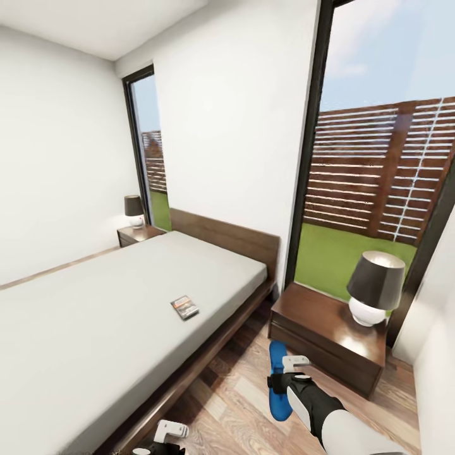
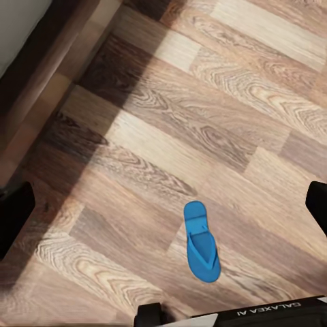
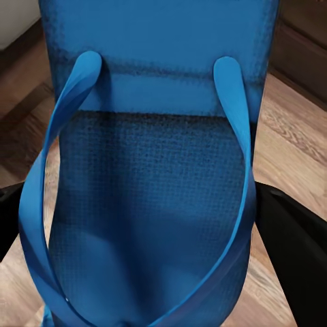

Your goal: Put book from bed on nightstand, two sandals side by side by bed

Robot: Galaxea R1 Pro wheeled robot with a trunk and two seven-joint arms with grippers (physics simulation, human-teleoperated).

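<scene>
While right gripper (image 1: 285, 374) clamps one blue sandal (image 1: 276, 379), its long axis runs alongside the bed (image 1: 95, 303). Second sandal (image 2: 201, 240) lies on floor (image 2: 225, 109) below left gripper (image 1: 165, 439), jaws apart.

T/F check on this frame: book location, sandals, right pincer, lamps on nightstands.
1. The book lies on the bed. True.
2. The right pincer is empty. False: it is shut on a blue sandal.
3. Both sandals are set side by side next to the bed. False: the other sandal lies alone on the wood floor, as the left wrist view shows.
4. Each nightstand carries a lamp. True: the near nightstand and the far nightstand each hold one.
5. The book is on the near nightstand. False: it is on the mattress.
</scene>
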